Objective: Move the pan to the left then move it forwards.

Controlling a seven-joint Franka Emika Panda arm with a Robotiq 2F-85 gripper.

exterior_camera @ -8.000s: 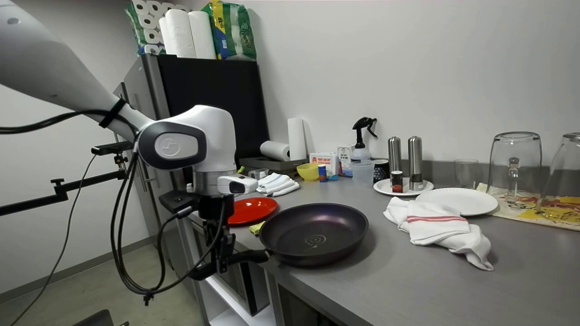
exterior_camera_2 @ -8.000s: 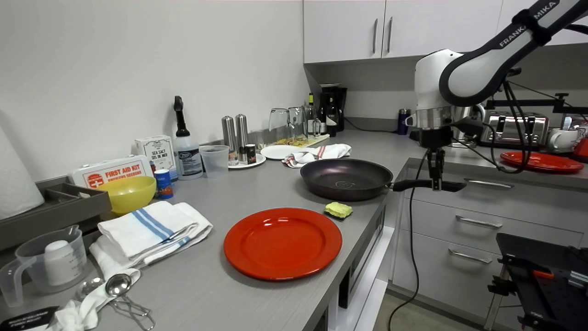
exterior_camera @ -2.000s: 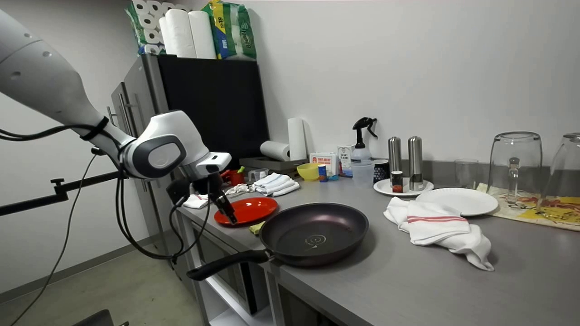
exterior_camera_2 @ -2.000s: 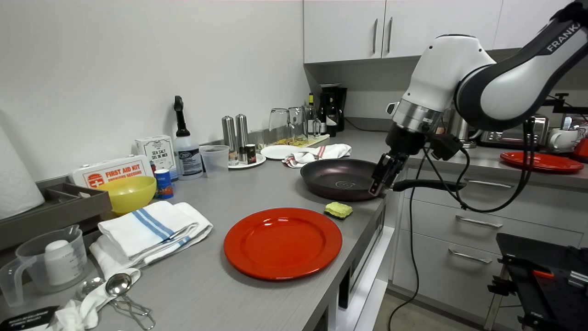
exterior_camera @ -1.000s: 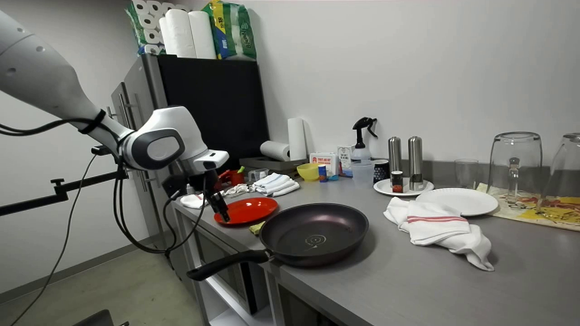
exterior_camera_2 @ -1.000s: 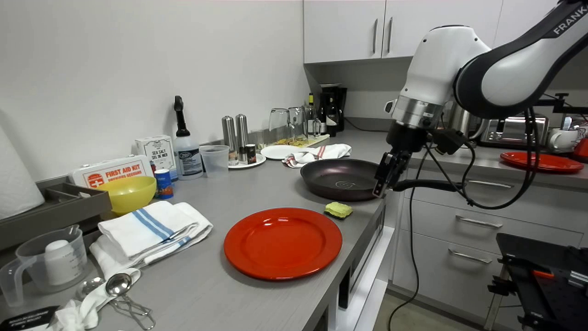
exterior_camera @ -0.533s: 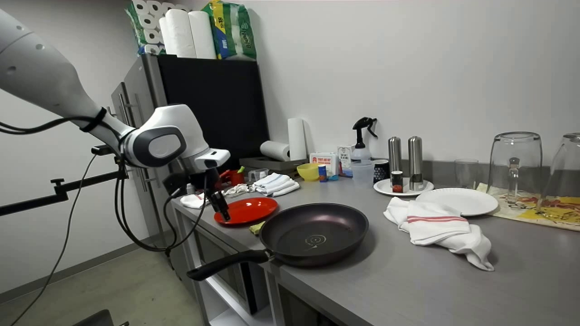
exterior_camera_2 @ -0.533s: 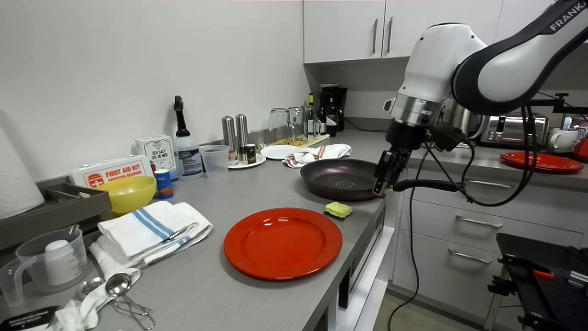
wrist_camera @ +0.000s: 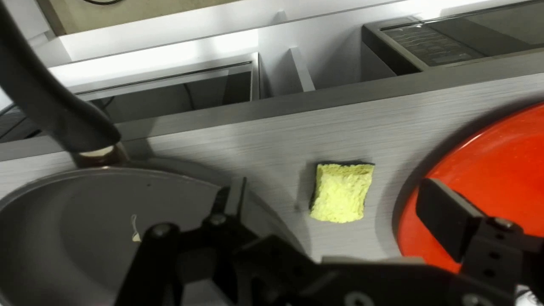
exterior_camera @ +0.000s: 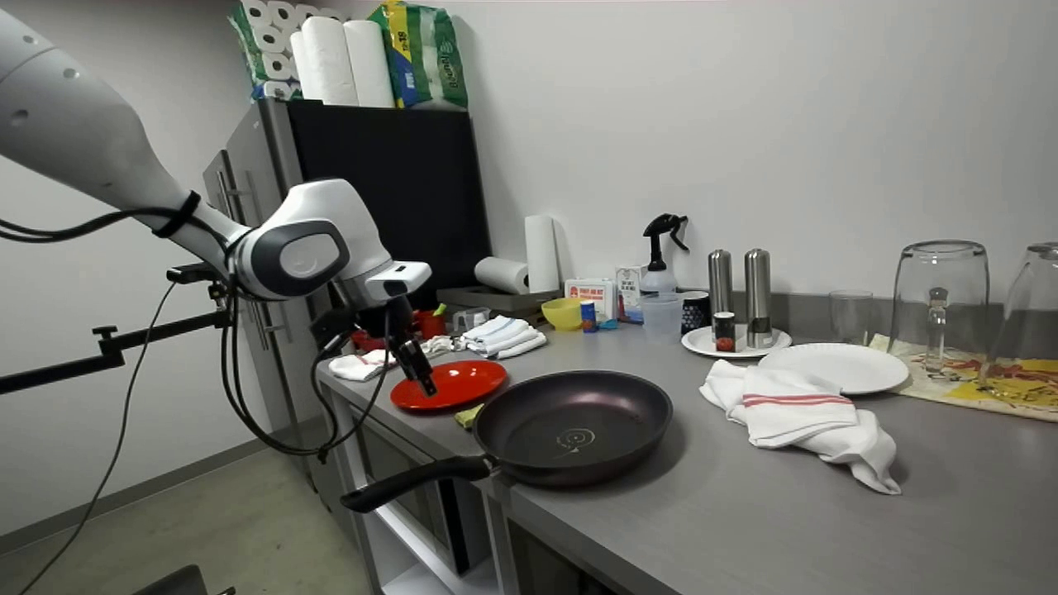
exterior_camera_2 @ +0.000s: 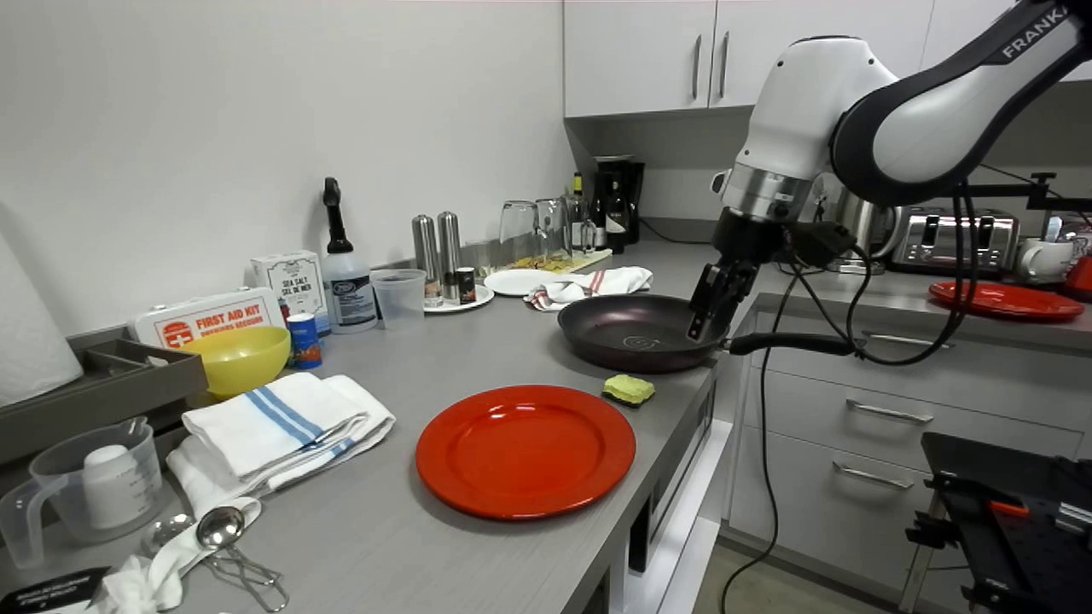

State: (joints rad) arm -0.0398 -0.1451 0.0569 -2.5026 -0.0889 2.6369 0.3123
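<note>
The pan (exterior_camera: 574, 430), dark and round with a glossy inside, rests flat on the counter. Its black handle (exterior_camera: 413, 483) juts out past the counter's front edge. In the wrist view the pan (wrist_camera: 97, 212) fills the lower left, partly covered by a finger. My gripper (wrist_camera: 333, 197) is open wide, holding nothing; one finger shows over the pan's rim side, the opposite one over the red plate. In both exterior views the gripper (exterior_camera_2: 698, 331) is tilted down in the air near the pan's handle side, apart from the handle.
A yellow sponge (wrist_camera: 342, 193) lies on the counter below the gap between my fingers. Beside it is a red plate (exterior_camera_2: 525, 452). A white towel (exterior_camera: 806, 413), a white plate (exterior_camera: 835, 368) and steel grinders (exterior_camera: 756, 297) stand beyond the pan. Cables hang from the arm.
Eight seconds ago the gripper was at the pan's handle; now it is off it, above the sponge. Within the last second it has risen slightly. The pan has not moved.
</note>
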